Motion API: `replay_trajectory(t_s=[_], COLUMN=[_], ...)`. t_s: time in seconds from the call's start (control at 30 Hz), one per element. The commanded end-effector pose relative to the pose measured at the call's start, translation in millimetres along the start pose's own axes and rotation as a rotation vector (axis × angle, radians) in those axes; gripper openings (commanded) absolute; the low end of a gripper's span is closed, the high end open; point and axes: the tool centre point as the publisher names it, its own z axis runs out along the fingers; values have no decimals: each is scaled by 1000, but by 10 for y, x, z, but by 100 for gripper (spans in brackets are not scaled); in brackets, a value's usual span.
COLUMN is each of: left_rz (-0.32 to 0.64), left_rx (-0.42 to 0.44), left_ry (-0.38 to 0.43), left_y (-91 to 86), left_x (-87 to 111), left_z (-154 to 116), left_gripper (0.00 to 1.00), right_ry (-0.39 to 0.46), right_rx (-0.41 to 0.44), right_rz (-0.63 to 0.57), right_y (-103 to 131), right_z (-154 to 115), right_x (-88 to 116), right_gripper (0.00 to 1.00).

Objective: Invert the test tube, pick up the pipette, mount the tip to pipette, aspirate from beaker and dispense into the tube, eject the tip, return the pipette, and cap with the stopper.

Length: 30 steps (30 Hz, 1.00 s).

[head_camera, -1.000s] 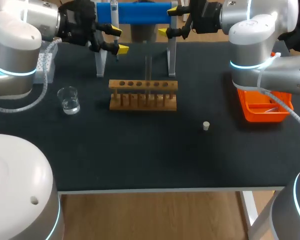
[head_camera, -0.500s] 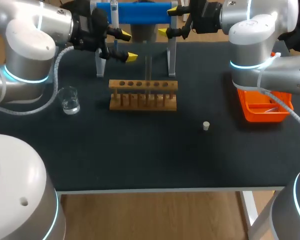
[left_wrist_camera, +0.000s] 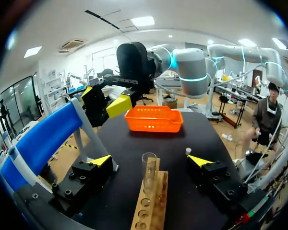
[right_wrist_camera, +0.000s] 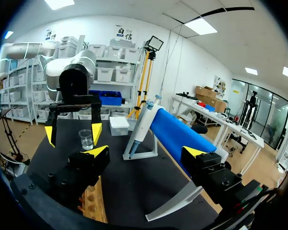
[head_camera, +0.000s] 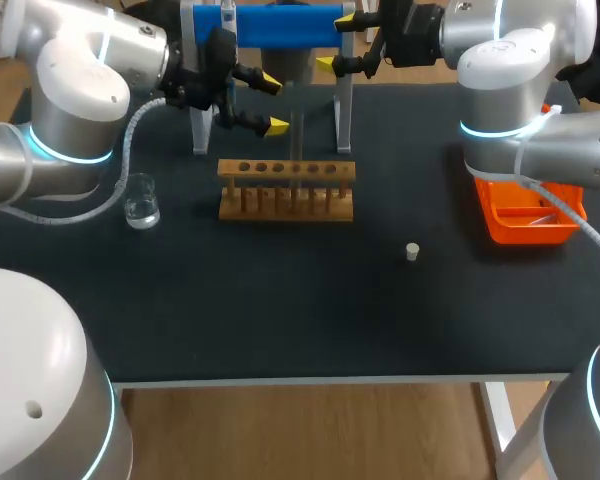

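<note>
Standing upright in the rack (head_camera: 286, 190), the tube (left_wrist_camera: 149, 172) is just ahead of the left gripper (head_camera: 273, 103), fingers wide apart. Right gripper (head_camera: 335, 42) hangs behind the rack, also spread. Beaker (head_camera: 138, 200) left of the rack, stopper (head_camera: 412, 251) to its right, on the black table (head_camera: 280, 310).

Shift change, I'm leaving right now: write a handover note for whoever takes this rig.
Left claw: open, empty, the tube just ahead of it, standing in the rack, ungripped.
Right claw: open, empty, by the stand at the back.
Pipette on the stand; beaker at the left; stopper loose on the table.
Done: nothing visibly; tube's inversion unclear.
Left: pipette pickup, tip, transfer, eject, return, cap.
</note>
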Motion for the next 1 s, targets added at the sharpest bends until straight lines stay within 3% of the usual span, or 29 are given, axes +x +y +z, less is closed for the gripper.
replay_trajectory(t_s=[0.03,0.3,0.53,1.0], left_rz=[0,-36,-67,-90], left_rx=[-3,-35,-84,-94], left_ry=[18,-27,-20,-43], left_y=[25,99,215,324], left_x=[-59,6,79,84], left_z=[146,280,428,523], left_gripper=[100,100,100,100], right_ry=[2,2,2,2], right_rx=[0,0,0,0], right_rz=[0,0,0,0], right_y=[-3,-3,-3,-3], right_z=[-5,-5,-5,-5], right_x=[-7,-7,-7,-7], right_gripper=[100,100,100,100])
